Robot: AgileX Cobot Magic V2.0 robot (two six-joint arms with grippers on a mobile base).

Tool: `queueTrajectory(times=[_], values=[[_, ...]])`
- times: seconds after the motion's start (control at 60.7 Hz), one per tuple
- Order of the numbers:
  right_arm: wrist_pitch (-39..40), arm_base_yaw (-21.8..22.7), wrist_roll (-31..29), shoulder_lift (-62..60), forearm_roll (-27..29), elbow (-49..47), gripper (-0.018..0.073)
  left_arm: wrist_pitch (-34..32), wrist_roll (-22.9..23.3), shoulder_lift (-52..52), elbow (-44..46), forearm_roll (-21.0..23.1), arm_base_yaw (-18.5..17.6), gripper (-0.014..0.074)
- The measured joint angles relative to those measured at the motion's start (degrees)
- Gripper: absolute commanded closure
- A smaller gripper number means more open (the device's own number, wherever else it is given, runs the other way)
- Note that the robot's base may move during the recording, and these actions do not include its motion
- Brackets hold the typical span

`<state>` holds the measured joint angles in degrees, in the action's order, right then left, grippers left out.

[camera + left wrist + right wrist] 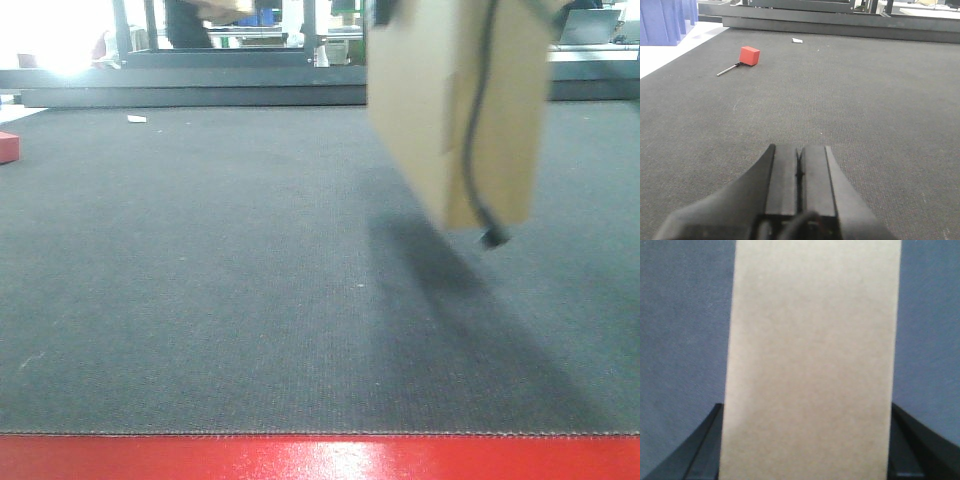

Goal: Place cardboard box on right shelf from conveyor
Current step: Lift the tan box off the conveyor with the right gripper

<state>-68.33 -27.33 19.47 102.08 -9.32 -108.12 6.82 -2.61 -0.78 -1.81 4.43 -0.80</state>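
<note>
Above the conveyor (200,300), cardboard box (420,110) hangs clear, right gripper (806,440) clamped across its two sides. Judged light, stiff, smooth-faced, so prone to slip; hold best kept square on opposite faces. Meanwhile left gripper (799,170) pressed together, empty

The front camera sat low at the red edge of the conveyor (200,320), facing across it. The left wrist camera skimmed that same conveyor from just above. The right one looked closely at the cardboard box (810,365).
</note>
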Motion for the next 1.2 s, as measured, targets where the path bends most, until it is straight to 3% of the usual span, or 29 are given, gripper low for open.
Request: queueTrajectory(times=[0.214, 0.577, 0.873, 1.203], values=[[0.6, 5.6, -9.6, -7.9, 3.5, 7.5, 0.0341, 0.0, 0.0, 0.0, 0.0, 0.0, 0.0, 0.0713], [13.5, 14.8, -12.2, -31.0, 5.4, 34.5, 0.0341, 0.0, 0.0, 0.0, 0.0, 0.0, 0.0, 0.0713], [18.3, 15.5, -15.6, -52.7, 5.6, 52.5, 0.0341, 0.0, 0.0, 0.0, 0.0, 0.0, 0.0, 0.0712], [18.5, 15.5, -15.6, -75.1, 5.6, 56.7, 0.0342, 0.0, 0.0, 0.0, 0.0, 0.0, 0.0, 0.0712]])
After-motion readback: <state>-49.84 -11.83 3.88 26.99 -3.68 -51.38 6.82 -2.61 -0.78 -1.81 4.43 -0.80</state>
